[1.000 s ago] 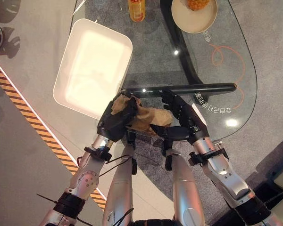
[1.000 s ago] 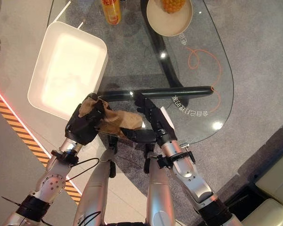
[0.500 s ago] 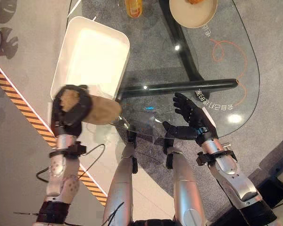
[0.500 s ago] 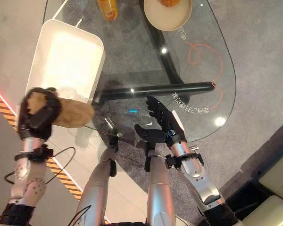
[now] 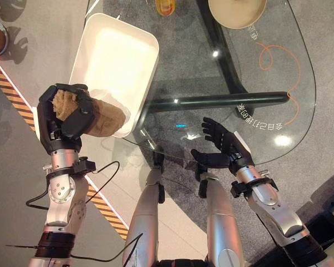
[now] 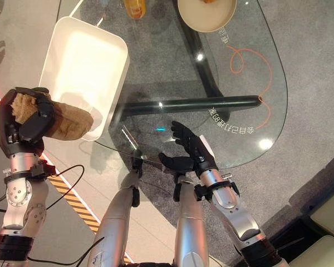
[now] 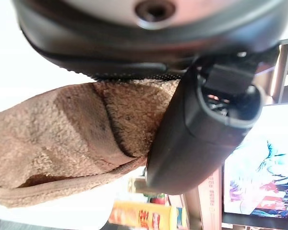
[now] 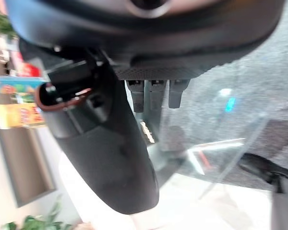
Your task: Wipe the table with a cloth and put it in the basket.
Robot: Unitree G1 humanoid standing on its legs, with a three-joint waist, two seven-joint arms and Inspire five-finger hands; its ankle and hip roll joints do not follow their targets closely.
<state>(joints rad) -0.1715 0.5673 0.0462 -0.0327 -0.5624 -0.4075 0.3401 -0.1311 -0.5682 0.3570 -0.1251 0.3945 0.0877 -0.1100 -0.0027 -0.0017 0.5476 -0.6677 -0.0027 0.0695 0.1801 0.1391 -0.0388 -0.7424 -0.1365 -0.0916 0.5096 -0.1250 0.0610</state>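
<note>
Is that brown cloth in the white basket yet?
No: the left hand grips the cloth bunched, beside the basket's near rim.

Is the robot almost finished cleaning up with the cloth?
Nearly. The brown cloth is off the glass table, so wiping looks over, though I can't judge how clean the glass is. The left hand grips the cloth beside the white basket, at its near corner. Left to do: drop it inside. The right hand hovers open over the table's near edge.

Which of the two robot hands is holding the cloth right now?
The left robot hand, raised beside the white basket, its fingers curled round the brown cloth. The right robot hand hangs open and holds nothing at the glass table's near edge.
</note>
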